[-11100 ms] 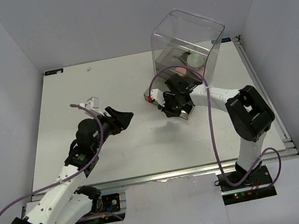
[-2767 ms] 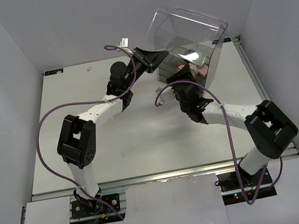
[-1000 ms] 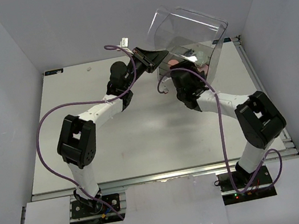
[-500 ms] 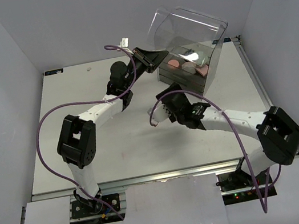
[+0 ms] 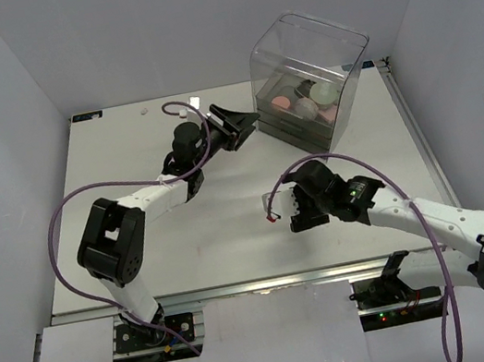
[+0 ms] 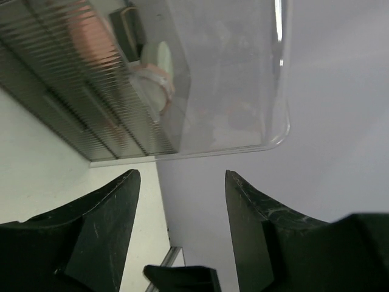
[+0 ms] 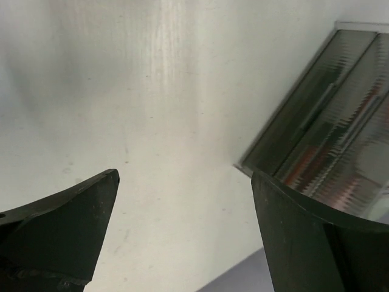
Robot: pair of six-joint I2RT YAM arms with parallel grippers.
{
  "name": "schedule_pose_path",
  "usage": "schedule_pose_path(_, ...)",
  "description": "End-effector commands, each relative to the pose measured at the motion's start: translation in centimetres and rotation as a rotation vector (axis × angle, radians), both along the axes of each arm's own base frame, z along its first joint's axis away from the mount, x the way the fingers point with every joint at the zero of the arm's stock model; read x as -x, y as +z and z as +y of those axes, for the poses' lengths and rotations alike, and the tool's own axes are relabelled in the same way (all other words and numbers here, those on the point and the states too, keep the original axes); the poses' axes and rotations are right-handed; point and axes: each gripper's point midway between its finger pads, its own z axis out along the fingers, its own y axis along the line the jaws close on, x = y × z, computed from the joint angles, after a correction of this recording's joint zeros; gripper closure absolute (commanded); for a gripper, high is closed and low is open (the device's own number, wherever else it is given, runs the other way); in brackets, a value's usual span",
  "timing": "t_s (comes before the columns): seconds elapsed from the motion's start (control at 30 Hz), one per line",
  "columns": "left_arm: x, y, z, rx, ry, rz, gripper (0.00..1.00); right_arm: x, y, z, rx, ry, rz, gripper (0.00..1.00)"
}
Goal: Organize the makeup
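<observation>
Left arm extended, left gripper (image 5: pixel 240 125) parted, empty, near clear box (image 5: pixel 346 55) (makeup (image 5: pixel 282 102) inside). Right arm bent low, right gripper (image 5: pixel 282 209) wide, empty.

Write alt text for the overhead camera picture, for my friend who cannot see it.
A clear plastic box stands upright at the back of a white table, right of centre, with round pink and pale green compacts inside. The left gripper hangs open and empty close to the box's left side; the right gripper, also open and empty, hovers over the table's middle.
</observation>
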Motion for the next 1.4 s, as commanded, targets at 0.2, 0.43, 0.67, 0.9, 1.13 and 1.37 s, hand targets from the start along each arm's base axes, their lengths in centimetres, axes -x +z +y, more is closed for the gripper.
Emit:
schedule_pose_path(0.2, 6.4, 4.7, 4.4, -0.258, -0.204, -0.470, 0.03, -2.5, 5.2, -2.8, -0.528, -0.327, 0.208, 0.10)
schedule_pose_path(0.43, 9.8, 6.0, 9.1, -0.651, -0.168, -0.741, 0.02, -2.6, 7.0, -3.4, -0.748, -0.395, 0.325, 0.10)
schedule_pose_path(0.67, 13.6, 5.2, 13.5, -0.782, -0.012, -0.850, 0.02, -3.4, 6.4, -4.2, -0.849, -0.493, 0.350, 0.10)
schedule_pose_path(0.9, 15.2, 4.3, 14.2, -0.770, -0.010, -0.840, 0.02, -3.6, 6.8, -6.0, -0.903, -0.543, 0.295, 0.10)
schedule_pose_path(1.13, 14.9, 3.4, 13.9, -0.774, -0.032, -0.800, 0.02, -4.1, 7.1, -7.1, -0.934, -0.612, 0.257, 0.10)
schedule_pose_path(1.37, 14.6, 3.0, 14.0, -0.787, -0.025, -0.788, 0.02, -4.7, 7.4, -8.6, -0.927, -0.685, 0.185, 0.10)
